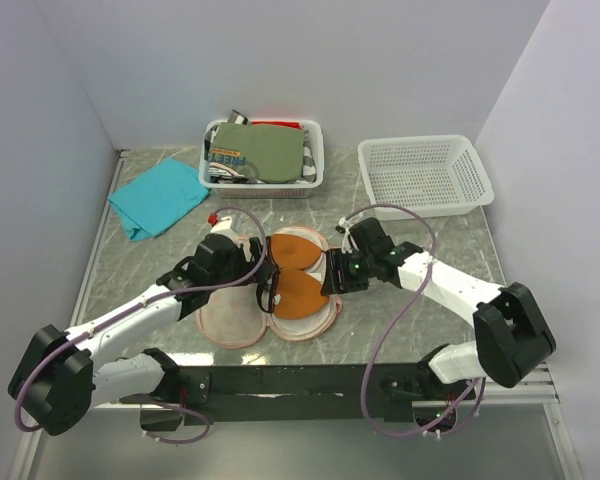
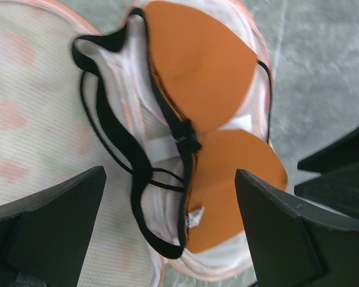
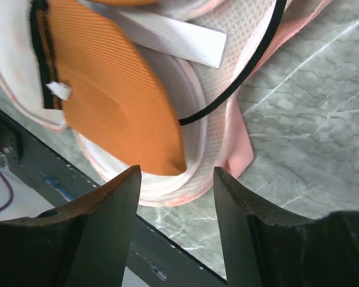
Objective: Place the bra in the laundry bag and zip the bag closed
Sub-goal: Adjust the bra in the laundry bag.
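Observation:
The laundry bag (image 1: 228, 318) lies open like a clamshell in the middle of the table, pinkish mesh with an orange print (image 2: 30, 119). The rust-orange bra (image 1: 298, 287) rests in its right half, both cups (image 2: 197, 66) facing up. The bra's black straps (image 2: 116, 137) loop over the hinge toward the left half. My left gripper (image 1: 265, 283) hovers over the bag's middle, open wide above the straps (image 2: 170, 179). My right gripper (image 1: 332, 280) is at the bag's right rim (image 3: 215, 137), open (image 3: 176, 176), with nothing between its fingers, just off the edge of the lower cup (image 3: 107, 89).
A teal cloth (image 1: 158, 197) lies at the back left. A white basket (image 1: 315, 160) with an olive-green garment (image 1: 270, 152) stands at the back centre. An empty white mesh basket (image 1: 425, 175) stands at the back right. A dark rail (image 1: 300, 385) runs along the near edge.

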`<state>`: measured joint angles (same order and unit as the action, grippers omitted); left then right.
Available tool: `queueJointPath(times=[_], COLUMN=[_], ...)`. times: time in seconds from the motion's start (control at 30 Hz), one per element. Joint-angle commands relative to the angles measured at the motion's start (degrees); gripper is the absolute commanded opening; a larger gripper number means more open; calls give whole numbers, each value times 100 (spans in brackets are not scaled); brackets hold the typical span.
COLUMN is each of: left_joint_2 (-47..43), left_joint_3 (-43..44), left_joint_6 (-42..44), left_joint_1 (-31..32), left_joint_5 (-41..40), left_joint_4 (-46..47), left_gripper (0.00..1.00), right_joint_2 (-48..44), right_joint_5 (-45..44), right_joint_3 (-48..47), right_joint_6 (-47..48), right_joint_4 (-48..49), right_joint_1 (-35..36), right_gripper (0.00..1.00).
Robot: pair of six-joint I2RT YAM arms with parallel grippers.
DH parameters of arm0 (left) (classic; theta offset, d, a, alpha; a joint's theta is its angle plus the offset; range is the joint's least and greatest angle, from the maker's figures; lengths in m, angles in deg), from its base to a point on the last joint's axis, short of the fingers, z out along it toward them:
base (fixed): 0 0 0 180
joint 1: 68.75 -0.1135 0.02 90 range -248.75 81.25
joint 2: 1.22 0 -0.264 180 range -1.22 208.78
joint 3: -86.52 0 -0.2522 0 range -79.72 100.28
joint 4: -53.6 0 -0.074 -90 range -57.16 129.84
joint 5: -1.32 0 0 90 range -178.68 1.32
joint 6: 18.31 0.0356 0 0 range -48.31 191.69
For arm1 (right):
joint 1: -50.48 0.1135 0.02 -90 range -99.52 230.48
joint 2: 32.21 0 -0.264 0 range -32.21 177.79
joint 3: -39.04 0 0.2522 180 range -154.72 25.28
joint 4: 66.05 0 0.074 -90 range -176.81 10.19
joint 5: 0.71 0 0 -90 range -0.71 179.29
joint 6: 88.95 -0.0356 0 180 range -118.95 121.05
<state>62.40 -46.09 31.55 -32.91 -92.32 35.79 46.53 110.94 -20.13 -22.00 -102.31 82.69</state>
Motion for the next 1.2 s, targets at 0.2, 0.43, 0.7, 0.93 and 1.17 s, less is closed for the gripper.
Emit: queueJointPath(times=[0.2,0.43,0.7,0.93,1.17], left_joint_2=[-323,-797,-754,-394,-174], left_joint_3=[-532,-1033,-1078,-1174,-1113], left_joint_6=[7,-319,-424,-539,-591], left_joint_1=[195,661,934,1127,1338], left_joint_5=[970,813,549,382,-286], left_joint_4=[352,651,862,1275,1179], left_gripper=[97,93,66,52,52], right_joint_2=[-447,-596,-570,-588,-561], right_joint_5=[243,322,419,454,445], right_joint_3=[365,656,753,788,797], right_joint_6=[-568,-762,-868,-903,-886], right_joint_4=[659,949,1107,1160,1160], right_joint_1=[23,49,66,75,75], right_gripper=[59,54,51,51,51])
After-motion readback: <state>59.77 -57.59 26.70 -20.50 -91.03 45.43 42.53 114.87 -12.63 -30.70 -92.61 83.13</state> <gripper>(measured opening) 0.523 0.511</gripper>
